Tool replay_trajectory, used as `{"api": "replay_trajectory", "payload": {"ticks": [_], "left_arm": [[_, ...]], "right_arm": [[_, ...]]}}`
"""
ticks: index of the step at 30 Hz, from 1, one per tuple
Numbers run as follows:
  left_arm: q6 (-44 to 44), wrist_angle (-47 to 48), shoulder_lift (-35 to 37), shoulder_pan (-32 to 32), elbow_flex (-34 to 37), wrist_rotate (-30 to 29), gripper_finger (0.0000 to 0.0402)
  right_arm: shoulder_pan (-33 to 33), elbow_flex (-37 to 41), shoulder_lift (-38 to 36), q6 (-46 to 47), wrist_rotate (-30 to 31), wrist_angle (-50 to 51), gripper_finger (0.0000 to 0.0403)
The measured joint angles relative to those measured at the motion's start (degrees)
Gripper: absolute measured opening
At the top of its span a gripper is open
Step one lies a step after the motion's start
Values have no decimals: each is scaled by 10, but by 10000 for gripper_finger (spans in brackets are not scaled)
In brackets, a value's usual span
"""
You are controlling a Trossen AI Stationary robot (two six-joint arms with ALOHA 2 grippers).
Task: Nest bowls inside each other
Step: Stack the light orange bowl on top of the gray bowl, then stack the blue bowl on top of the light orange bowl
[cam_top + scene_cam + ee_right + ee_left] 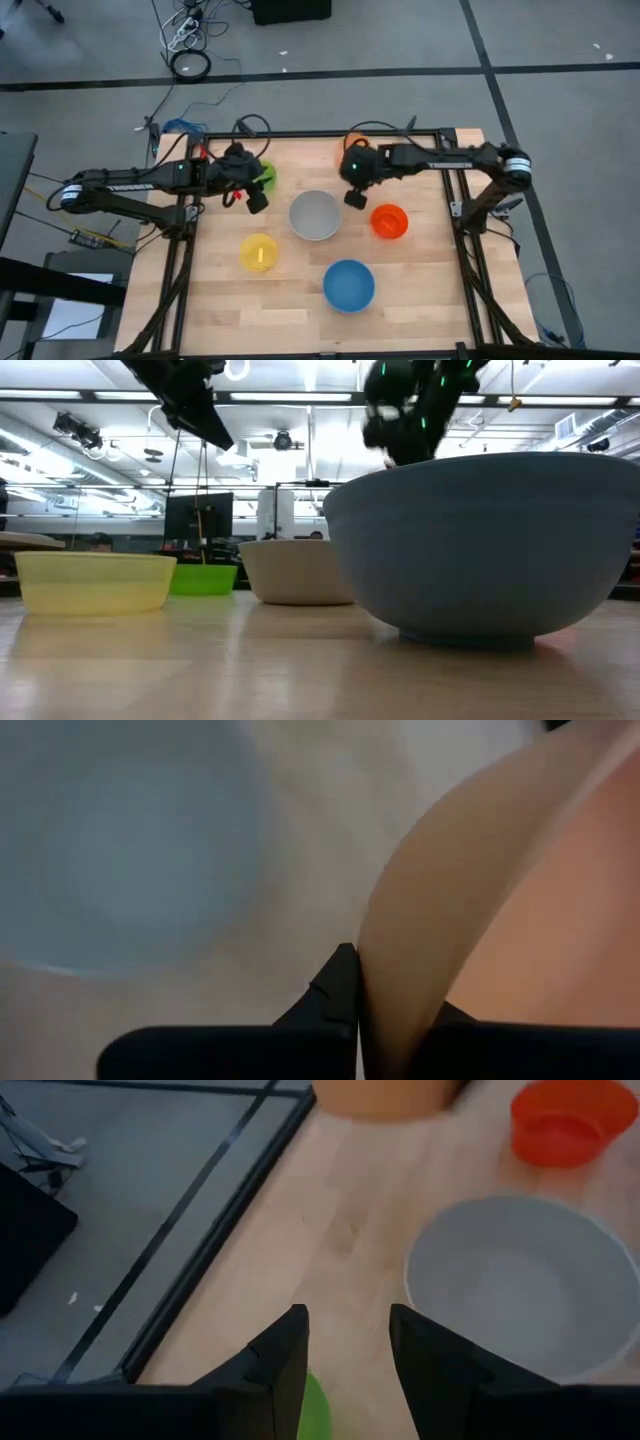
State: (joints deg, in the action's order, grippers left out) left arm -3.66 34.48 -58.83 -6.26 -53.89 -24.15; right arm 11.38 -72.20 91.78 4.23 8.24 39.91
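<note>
My right gripper [365, 1010] is shut on the orange bowl [500, 900], which in the high view mostly hides under that arm at the far middle [350, 145]. Over the green bowl [267, 177], far left, my left gripper [345, 1370] hangs open; a strip of green [315, 1410] shows between its fingers. The grey bowl [315, 215] rests on its base mid-table, the red bowl [389, 221] to its right, the yellow bowl [259, 252] near left, and the blue bowl [349, 285] near the front edge. My right gripper pinches the orange bowl's rim [385, 950], one finger on the outer wall [335, 985] and the other inside the bowl. The fingers slant steeply down onto it. The arm hides whether the bowl is clear of the table.
Black frame rails [175, 260] run along the table's left and right edges. Bare wood lies along the near edge on both sides of the blue bowl. In the low view the blue bowl [480, 550] fills the foreground and hides what is behind it.
</note>
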Motion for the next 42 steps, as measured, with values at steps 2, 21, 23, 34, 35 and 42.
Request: {"api": "replay_trajectory", "payload": {"ticks": [2,21,23,34,35,42], "left_arm": [[2,-18,0,0,0,-4,152],[4,-150,0,0,0,-24,152],[4,-150,0,0,0,-24,152],[4,-149,0,0,0,-24,152],[4,-148,0,0,0,-24,152],[-6,-133,0,0,0,-24,152]], "right_arm": [[-36,0,-7,-3,-14,-45,1],[-167,0,60,-11,-23,-180,0],[-167,0,67,-15,-25,-180,0],[-167,0,74,-24,-25,-184,79],[-167,0,74,-24,-25,-185,92],[-167,0,57,-20,-19,-148,144]]}}
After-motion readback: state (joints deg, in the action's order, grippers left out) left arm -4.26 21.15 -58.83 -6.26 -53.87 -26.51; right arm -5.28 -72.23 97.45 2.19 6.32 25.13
